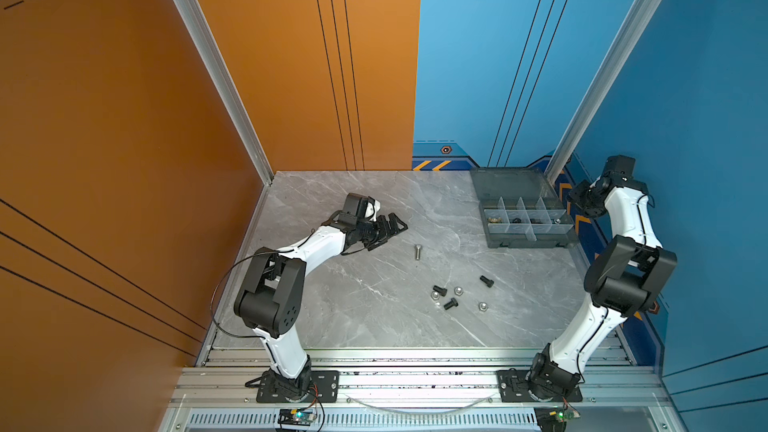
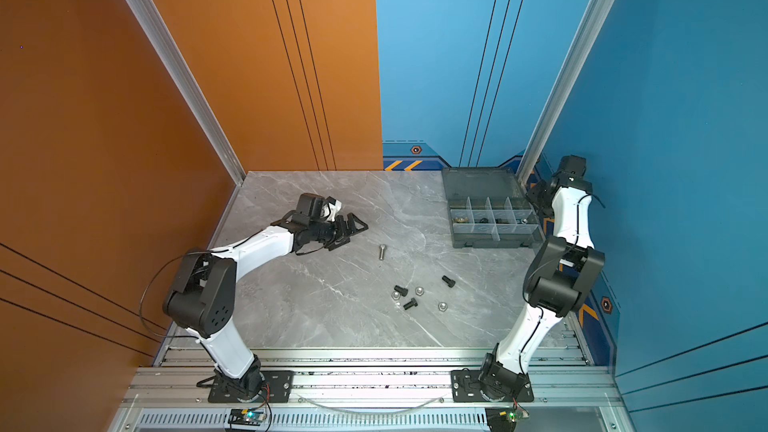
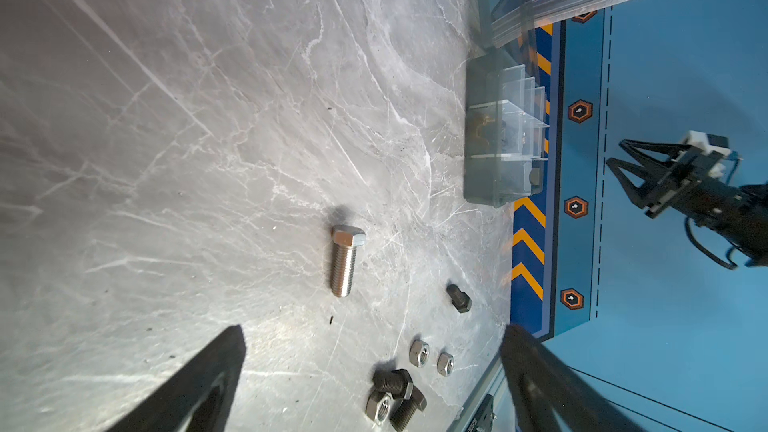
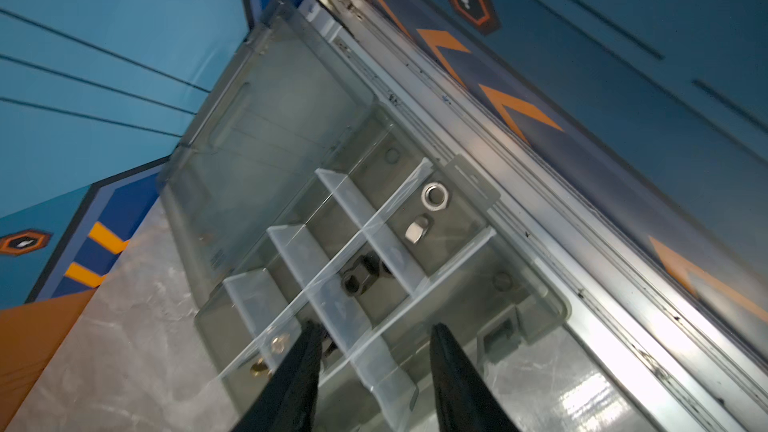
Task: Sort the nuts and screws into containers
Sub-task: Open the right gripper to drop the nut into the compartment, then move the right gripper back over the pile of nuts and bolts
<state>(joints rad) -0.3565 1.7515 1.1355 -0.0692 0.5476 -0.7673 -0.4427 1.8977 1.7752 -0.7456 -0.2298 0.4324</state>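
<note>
Marble tabletop (image 1: 353, 284) (orange wall (image 1: 124, 118), blue wall (image 1: 478, 56))

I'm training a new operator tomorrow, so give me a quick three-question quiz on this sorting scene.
1. How many silver nuts lie loose on the table?
2. True or false: the silver bolt touches none of the black bolts.
3. Which arm's jaws are nearer the organiser box? A left, B right, C equally near.
Key: 1 three; 2 true; 3 B, the right gripper.
</note>
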